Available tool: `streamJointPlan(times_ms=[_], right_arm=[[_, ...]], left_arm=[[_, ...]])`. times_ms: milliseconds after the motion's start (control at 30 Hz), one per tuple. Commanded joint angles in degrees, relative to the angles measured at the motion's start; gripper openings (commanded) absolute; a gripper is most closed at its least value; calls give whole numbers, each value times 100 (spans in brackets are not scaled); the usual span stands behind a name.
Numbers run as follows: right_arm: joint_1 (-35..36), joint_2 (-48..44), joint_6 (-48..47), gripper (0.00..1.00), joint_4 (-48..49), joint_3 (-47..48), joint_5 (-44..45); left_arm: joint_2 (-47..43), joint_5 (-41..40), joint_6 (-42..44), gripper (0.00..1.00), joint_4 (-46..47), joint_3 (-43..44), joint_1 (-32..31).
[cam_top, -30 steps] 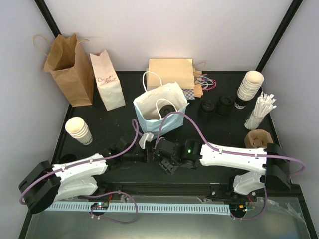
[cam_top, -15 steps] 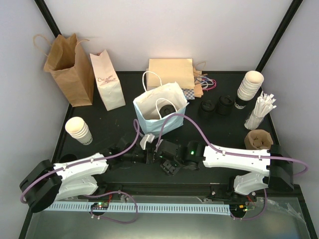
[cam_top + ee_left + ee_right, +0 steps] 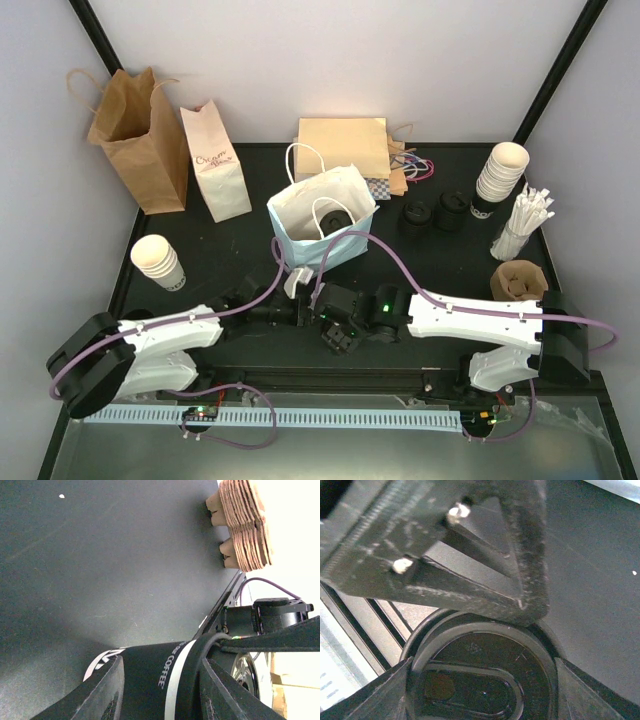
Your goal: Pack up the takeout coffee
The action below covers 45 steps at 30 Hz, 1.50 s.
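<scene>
Two grippers: both at one small black paper coffee cup (image 3: 297,283), at 6 o'clock of the bag and just off its near face.
Left gripper (image 3: 162,680): part open at the dark printed band on the cup's wall.
Right gripper (image 3: 482,692): fingers spread either side of the round black plastic lid (image 3: 480,675); contact with its rim impossible to tell.
Bag: upright white paper carrier bag (image 3: 355,195) with pale-blue sides, mouth open, at the centre of the black table (image 3: 240,250); another round black lid (image 3: 333,218) showing inside.
Risk, lid: could pop off and spill if squeezed, or if tugged by opposing arms.
Risk, cup: thin wall likely to buckle under a hard pinch; possible slip in any handover.
Risk, bag: light and unheld, apt to tip or slide if clipped at the rim on entry; little room beside what sits inside.
</scene>
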Motion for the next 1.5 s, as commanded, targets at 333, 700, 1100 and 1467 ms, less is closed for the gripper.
streamJointPlan(times_ms=[333,700,1100,1467], right_arm=[[271,612,-30,65,95,-451,-1130],[271,897,44,65,2,-377,-1020],[271,1060,268,65,-179,-324,-733],[105,1062,754,66,-328,-223,-85]], left_arm=[[290,423,367,40,-450,-6,-128],[541,-88,531,36,-760,-458,-202],[63,-530,515,37,-1551,-89,-202],[-1671,-986,490,46,-2958,357,-179]])
